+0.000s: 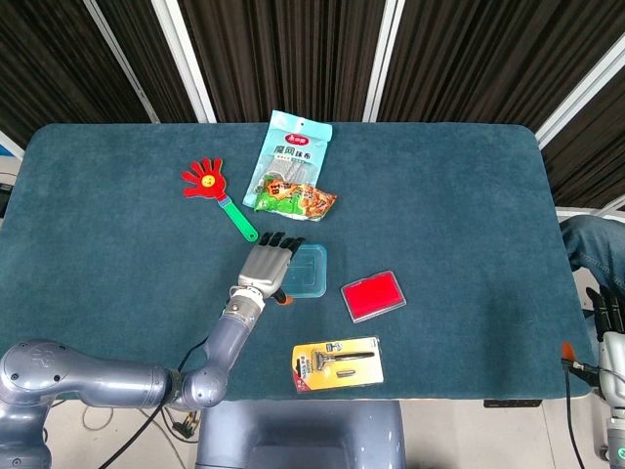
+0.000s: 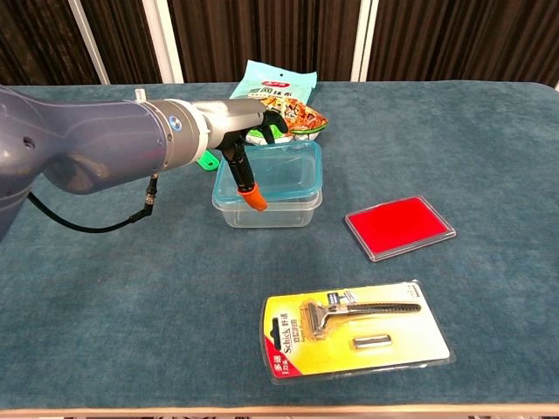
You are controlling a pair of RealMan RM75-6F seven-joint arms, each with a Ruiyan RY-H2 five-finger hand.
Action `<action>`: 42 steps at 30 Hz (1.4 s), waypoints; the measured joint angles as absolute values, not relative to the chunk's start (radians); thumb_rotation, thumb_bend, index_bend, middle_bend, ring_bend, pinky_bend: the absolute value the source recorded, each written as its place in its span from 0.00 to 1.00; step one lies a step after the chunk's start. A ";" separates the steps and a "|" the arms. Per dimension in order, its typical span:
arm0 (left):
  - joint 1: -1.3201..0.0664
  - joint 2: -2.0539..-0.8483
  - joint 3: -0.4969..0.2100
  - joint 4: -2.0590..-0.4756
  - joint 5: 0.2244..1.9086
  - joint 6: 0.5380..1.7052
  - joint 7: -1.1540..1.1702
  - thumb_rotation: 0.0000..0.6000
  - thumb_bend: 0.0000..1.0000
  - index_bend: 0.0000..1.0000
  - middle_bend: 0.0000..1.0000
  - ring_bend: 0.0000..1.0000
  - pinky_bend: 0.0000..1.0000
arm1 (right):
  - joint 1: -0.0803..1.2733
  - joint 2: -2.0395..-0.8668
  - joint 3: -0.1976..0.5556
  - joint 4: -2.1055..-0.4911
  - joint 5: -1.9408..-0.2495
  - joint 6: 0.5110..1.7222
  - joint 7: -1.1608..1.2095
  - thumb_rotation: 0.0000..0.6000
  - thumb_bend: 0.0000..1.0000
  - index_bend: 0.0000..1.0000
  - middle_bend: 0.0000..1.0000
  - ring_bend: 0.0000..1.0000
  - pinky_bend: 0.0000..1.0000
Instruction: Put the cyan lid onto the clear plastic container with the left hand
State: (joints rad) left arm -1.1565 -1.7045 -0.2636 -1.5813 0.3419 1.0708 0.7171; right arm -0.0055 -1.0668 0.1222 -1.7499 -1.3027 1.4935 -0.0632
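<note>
The cyan lid (image 2: 281, 168) sits on top of the clear plastic container (image 2: 266, 208), a rounded-corner rectangle of translucent plastic; whether it is pressed fully home cannot be told. Nearest the front edge of the counter (image 2: 105, 332), which is covered in dark teal, felt-like cloth, lies a razor blister pack (image 2: 356, 329) with a yellow card backing under glossy plastic. Further back and to the right rests a flat red case (image 2: 400, 226) with a clear rim, well apart from the container. The left hand (image 2: 247, 131) reaches in from the left, its dark fingers (image 1: 276, 239) spread over the lid's left part and far edge, an orange-tipped thumb hanging down against the container's front wall; it holds the lid. The container's interior is hard to make out through lid and walls. Beyond it lie a crinkled snack packet (image 1: 302, 202) and a tall foil pouch (image 1: 286, 153), with a red hand-shaped clapper (image 1: 208, 183) on a green handle to the left. The right hand (image 1: 610, 322) is cut off at the head view's lower right corner, fingers pointing up and slightly apart, empty.
</note>
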 measured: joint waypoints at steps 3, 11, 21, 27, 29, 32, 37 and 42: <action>-1.159 -1.705 -0.268 -1.580 0.327 1.071 0.725 1.00 0.17 0.10 0.30 0.00 0.00 | -0.005 -1.067 0.122 -1.749 -1.303 1.493 -0.063 1.00 0.41 0.03 0.00 0.00 0.00; -1.174 -1.707 -0.281 -1.588 0.283 1.075 0.758 1.00 0.17 0.10 0.30 0.00 0.00 | -0.006 -1.067 0.122 -1.748 -1.304 1.494 -0.061 1.00 0.41 0.03 0.00 0.00 0.00; -1.174 -1.724 -0.286 -1.578 0.280 1.097 0.765 1.00 0.17 0.11 0.30 0.00 0.00 | -0.005 -1.065 0.121 -1.750 -1.305 1.492 -0.059 1.00 0.41 0.03 0.00 0.00 0.00; -1.175 -1.733 -0.293 -1.566 0.280 1.100 0.769 1.00 0.17 0.11 0.30 0.00 0.00 | -0.005 -1.065 0.121 -1.750 -1.304 1.491 -0.060 1.00 0.41 0.03 0.00 0.00 0.00; -1.175 -1.735 -0.293 -1.564 0.278 1.100 0.773 1.00 0.17 0.11 0.30 0.00 0.00 | -0.006 -1.065 0.120 -1.750 -1.304 1.491 -0.059 1.00 0.41 0.03 0.00 0.00 0.00; -1.176 -1.737 -0.295 -1.560 0.273 1.099 0.779 1.00 0.17 0.11 0.30 0.00 0.00 | -0.006 -1.065 0.121 -1.750 -1.303 1.492 -0.060 1.00 0.41 0.03 0.00 0.00 0.00; -1.176 -1.737 -0.296 -1.558 0.263 1.098 0.789 1.00 0.17 0.11 0.30 0.00 0.00 | -0.006 -1.065 0.121 -1.751 -1.301 1.491 -0.060 1.00 0.41 0.03 0.00 0.00 0.00; -1.176 -1.739 -0.297 -1.558 0.256 1.098 0.797 1.00 0.17 0.11 0.30 0.00 0.00 | -0.006 -1.066 0.122 -1.750 -1.301 1.492 -0.060 1.00 0.41 0.03 0.00 0.00 0.00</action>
State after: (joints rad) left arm -1.1762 -1.7388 -0.2968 -1.5575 0.2560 1.0975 0.7972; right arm -0.0061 -1.0656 0.1221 -1.7502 -1.3013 1.4922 -0.0599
